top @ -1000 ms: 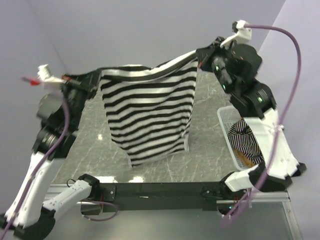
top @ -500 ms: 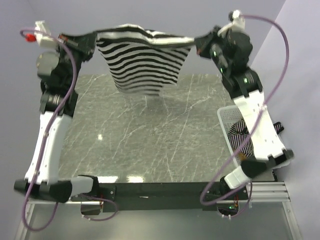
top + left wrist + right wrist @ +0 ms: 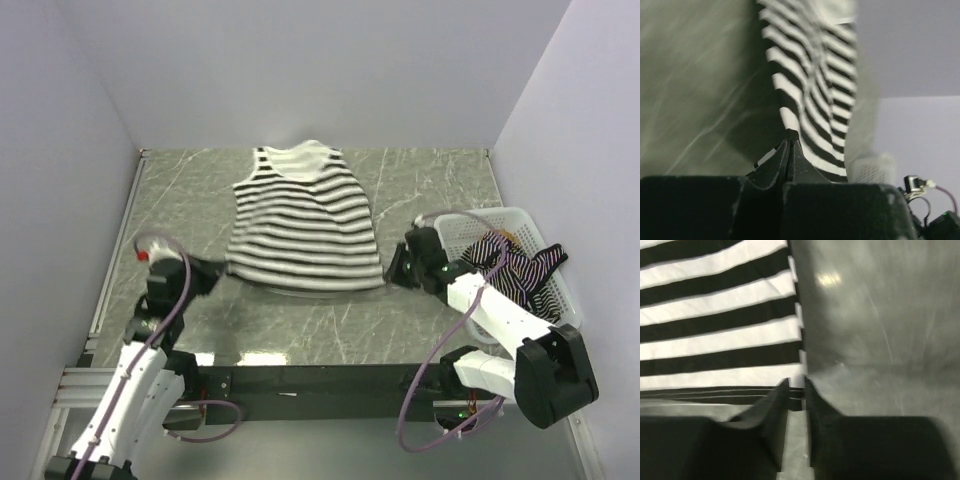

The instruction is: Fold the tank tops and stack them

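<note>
Down at the table's [image 3: 440, 190] 8 o'clock corner, the left gripper [image 3: 218, 270] is held above the surface, touching the near-left corner of the black-and-white striped tank top [image 3: 305, 225]. In the left wrist view its fingers [image 3: 777, 165] are pressed together to one point, clenched on the hem where the stripes begin.

The garment itself is spread out over the middle of the table, with its hem held up off the surface. Its white neckline points to 12 o'clock and its hem runs along the 6 o'clock side. The hem line looks slightly bunched between the two grippers.

At the 4 o'clock corner of the garment, the right gripper [image 3: 392, 268] is held above the table. In the right wrist view its fingers [image 3: 770, 410] stand with only a thin slit between them. The hem's corner sits inside that slit, so they are pinching the cloth.

Further right, at the table's 3 to 4 o'clock edge, a white mesh basket [image 3: 455, 225] stands just beside the right arm. A thin-striped top [image 3: 510, 270] with black trim is draped over its rim.
</note>
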{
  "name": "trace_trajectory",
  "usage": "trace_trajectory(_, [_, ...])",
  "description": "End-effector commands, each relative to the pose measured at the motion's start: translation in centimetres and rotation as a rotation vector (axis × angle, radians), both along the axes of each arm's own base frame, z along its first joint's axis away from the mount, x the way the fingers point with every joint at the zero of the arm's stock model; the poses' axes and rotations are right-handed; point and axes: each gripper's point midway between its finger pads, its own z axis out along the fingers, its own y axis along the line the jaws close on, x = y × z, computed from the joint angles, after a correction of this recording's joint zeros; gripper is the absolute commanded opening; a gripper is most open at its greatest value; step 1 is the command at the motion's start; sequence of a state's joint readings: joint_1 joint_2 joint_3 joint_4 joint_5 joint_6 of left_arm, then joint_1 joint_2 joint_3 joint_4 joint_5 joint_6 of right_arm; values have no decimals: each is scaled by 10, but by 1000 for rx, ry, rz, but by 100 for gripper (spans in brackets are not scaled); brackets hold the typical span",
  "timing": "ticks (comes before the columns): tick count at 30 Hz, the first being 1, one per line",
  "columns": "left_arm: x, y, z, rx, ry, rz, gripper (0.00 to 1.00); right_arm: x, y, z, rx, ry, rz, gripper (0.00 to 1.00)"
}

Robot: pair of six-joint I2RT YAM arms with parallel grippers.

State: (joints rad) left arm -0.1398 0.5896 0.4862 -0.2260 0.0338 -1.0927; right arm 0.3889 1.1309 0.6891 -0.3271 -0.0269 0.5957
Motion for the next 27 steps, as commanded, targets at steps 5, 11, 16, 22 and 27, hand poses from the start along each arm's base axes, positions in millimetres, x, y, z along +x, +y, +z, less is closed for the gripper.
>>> trace_trajectory(5, [-50, -17, -86, -128, 151, -78, 30, -23, -7, -23, 40, 21, -48, 50])
trace_trajectory(11, [-40, -6, -66, -6, 152, -62, 41, -19, -9, 16, 13, -62, -56, 54])
trace_trajectory(16, [8, 5, -37, 84, 122, 2, 41, -30, 59, 30, 5, -91, 57, 54])
trace_trajectory(22, [66, 19, 7, 246, 128, 24, 38, -64, 189, 19, 4, -60, 262, 47])
trace_trajectory(27, [81, 59, 72, 282, 53, 121, 38, -81, 301, 25, 3, -65, 408, 39])
